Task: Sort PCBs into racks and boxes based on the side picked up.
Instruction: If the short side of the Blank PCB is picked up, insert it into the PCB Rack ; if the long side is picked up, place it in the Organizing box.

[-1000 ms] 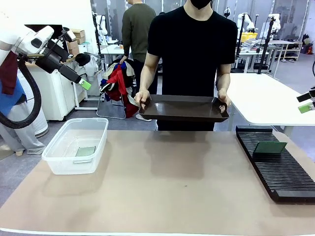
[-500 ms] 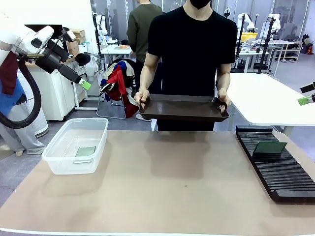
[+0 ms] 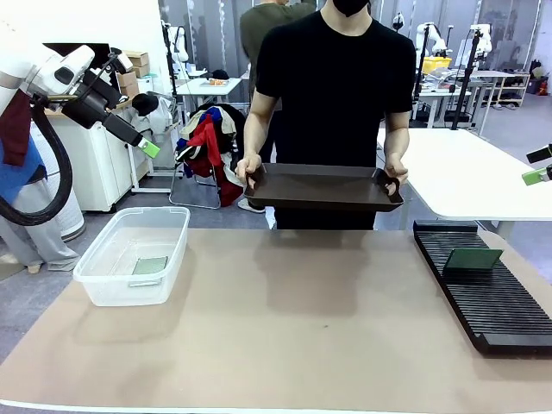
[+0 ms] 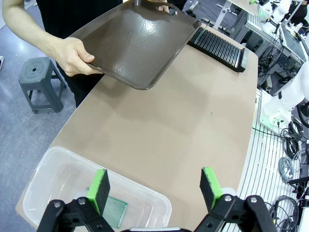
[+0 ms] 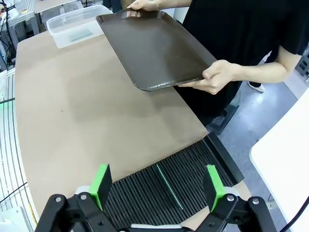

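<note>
One green PCB [image 3: 149,265] lies flat in the clear plastic box [image 3: 103,259] at the table's left; the left wrist view shows this PCB [image 4: 112,211] in the box [image 4: 48,169] below my left gripper [image 4: 154,186]. Another PCB [image 3: 471,258] stands on edge in the black slotted rack [image 3: 500,302] at the right, and shows edge-on [image 5: 169,186] in the rack [image 5: 193,164] under my right gripper [image 5: 157,186]. My left gripper [image 3: 148,147] hangs open high above the box. At the right edge my right gripper [image 3: 540,166] is raised and open. Both hold nothing.
A person stands at the far side holding a dark brown handled tray [image 3: 323,187] with both hands above the table's far edge. The tray [image 4: 140,43] looks bare inside. A white table [image 3: 466,172] stands behind at the right.
My right gripper rose a little at the picture's right edge. The person lifted the tray slightly. My left arm has not moved.
</note>
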You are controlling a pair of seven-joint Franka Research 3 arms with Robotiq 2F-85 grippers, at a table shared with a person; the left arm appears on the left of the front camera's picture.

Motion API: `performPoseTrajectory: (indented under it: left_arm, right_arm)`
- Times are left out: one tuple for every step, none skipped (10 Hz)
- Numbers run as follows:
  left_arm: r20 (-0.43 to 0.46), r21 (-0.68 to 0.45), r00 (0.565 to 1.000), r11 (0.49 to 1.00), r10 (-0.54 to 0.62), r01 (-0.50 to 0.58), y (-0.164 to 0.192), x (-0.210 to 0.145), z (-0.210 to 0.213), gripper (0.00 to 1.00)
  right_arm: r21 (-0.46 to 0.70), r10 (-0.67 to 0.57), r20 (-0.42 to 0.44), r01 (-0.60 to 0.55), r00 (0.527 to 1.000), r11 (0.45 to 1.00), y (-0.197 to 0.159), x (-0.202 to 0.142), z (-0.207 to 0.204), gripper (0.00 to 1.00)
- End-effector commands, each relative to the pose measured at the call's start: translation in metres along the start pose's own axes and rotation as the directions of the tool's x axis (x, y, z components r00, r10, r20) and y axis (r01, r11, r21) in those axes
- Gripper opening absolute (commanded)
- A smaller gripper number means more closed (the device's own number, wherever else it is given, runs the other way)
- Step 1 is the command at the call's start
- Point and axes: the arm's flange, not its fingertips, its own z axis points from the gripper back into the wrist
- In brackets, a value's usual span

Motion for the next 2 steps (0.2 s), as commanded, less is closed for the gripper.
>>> performPoseTrajectory:
  left_arm:
    - [0.000,-0.005,1.000,1.000,-0.010,0.010,-0.0003,-0.0007,-0.0001,1.00]
    - [0.000,-0.005,1.000,1.000,-0.010,0.010,-0.0003,-0.0007,-0.0001,1.00]
  right_arm:
    - [-0.001,-0.007,-0.001,0.007,1.000,1.000,0.0007,0.0015,-0.0003,1.00]
    - [-0.001,-0.007,-0.001,0.007,1.000,1.000,0.0007,0.0015,-0.0003,1.00]
